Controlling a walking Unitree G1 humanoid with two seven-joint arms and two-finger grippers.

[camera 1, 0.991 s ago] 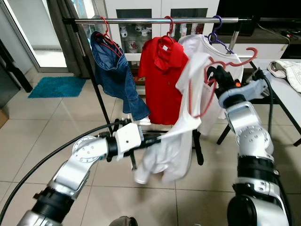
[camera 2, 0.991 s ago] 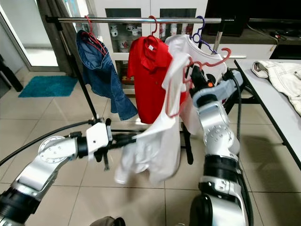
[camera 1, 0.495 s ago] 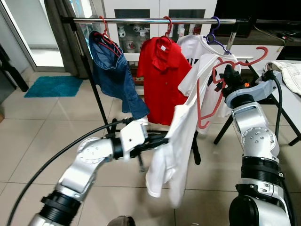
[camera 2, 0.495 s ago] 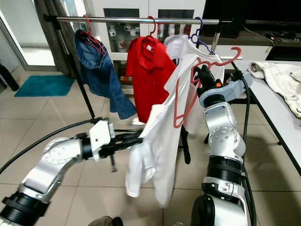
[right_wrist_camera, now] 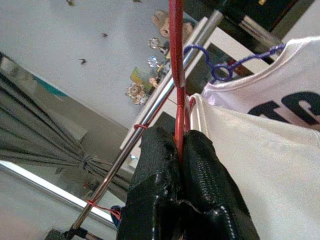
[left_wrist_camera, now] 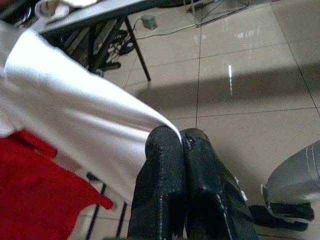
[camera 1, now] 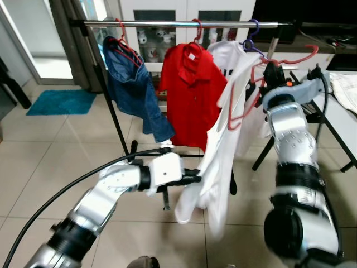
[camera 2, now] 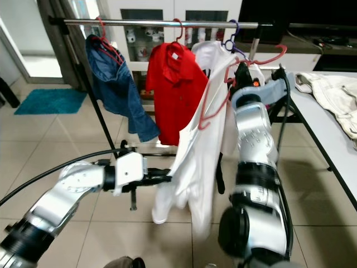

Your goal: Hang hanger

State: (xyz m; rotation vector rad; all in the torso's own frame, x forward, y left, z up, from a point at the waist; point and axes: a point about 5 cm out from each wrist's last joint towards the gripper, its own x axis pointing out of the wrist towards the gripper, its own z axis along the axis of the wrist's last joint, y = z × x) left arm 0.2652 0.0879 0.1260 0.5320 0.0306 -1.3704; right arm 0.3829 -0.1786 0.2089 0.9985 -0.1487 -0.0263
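A red plastic hanger (camera 1: 304,54) carries a white shirt (camera 1: 220,151) draped long and loose. My right gripper (camera 1: 271,71) is shut on the hanger's neck, just below and to the right of the metal clothes rail (camera 1: 184,24). In the right wrist view the hanger's stem (right_wrist_camera: 176,60) runs up between the fingers (right_wrist_camera: 155,170), with the rail (right_wrist_camera: 170,85) close behind it. My left gripper (camera 1: 195,178) reaches in low and is shut on the shirt's lower cloth; the left wrist view has white fabric (left_wrist_camera: 75,125) pinched at the fingertips (left_wrist_camera: 167,145).
On the rail hang a denim garment (camera 1: 134,84), a red polo shirt (camera 1: 189,95) and a white T-shirt on a purple hanger (camera 1: 252,34). A grey table (camera 1: 334,109) with a pale garment (camera 1: 346,84) stands at the right. A blue rug (camera 1: 61,102) lies far left.
My right gripper has lifted the red hanger higher and closer to the rail. The white shirt now hangs more upright, still pinched by my left gripper.
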